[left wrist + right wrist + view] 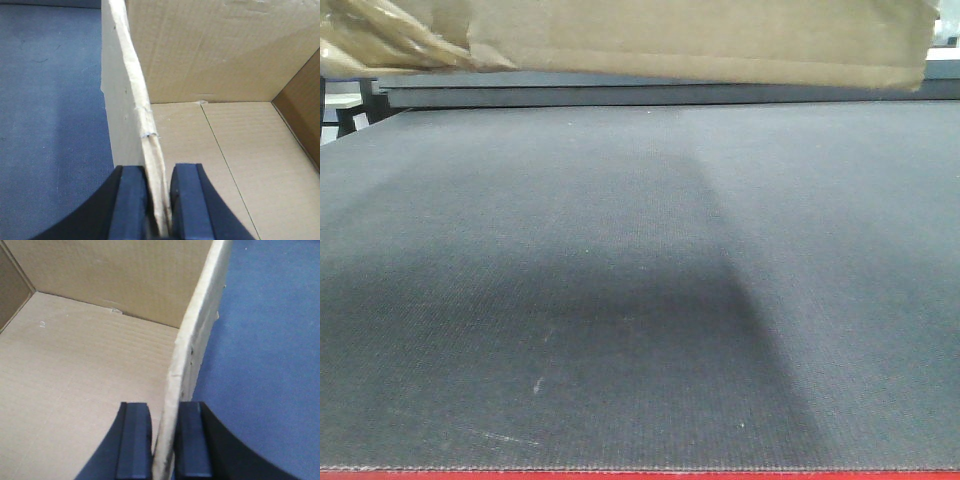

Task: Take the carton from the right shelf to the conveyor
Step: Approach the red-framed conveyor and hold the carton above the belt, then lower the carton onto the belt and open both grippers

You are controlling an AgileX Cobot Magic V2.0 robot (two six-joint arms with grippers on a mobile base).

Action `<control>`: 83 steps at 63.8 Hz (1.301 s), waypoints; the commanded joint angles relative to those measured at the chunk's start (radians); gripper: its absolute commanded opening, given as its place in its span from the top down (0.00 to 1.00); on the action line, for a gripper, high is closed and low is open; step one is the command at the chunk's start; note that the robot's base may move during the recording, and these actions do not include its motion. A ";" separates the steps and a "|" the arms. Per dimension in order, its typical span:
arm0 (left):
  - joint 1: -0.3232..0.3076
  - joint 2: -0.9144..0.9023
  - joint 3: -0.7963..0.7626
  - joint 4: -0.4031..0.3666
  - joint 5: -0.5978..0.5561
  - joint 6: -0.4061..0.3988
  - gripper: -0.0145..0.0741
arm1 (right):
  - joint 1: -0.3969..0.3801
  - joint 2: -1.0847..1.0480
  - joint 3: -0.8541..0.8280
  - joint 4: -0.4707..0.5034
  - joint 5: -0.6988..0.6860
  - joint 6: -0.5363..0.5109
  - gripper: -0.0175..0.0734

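My left gripper (159,200) and right gripper (163,440) each pinch a wall of the plain tan corrugated cardboard carton (210,60) — over the dark grey ribbed conveyor belt (640,250), red-edged.

One carton (700,40), one conveyor (620,260), two sets of jaws

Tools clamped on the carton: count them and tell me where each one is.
2. The left tool pinches the top edge of the left wall of the carton; the right tool pinches its right wall. Neither shows in the front view.
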 commanded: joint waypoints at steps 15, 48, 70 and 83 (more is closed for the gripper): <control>0.003 -0.012 -0.013 0.053 -0.106 0.015 0.86 | -0.004 -0.018 -0.006 -0.028 -0.086 -0.036 0.88; 0.003 0.249 0.065 -0.006 -0.233 0.015 0.86 | -0.206 0.147 -0.038 -0.039 -0.066 -0.036 0.88; 0.003 0.425 0.105 0.059 -0.364 0.015 0.84 | -0.208 0.406 -0.038 -0.039 -0.137 -0.036 0.88; 0.003 0.441 0.105 0.062 -0.363 0.015 0.55 | -0.208 0.439 -0.038 -0.039 -0.141 -0.036 0.58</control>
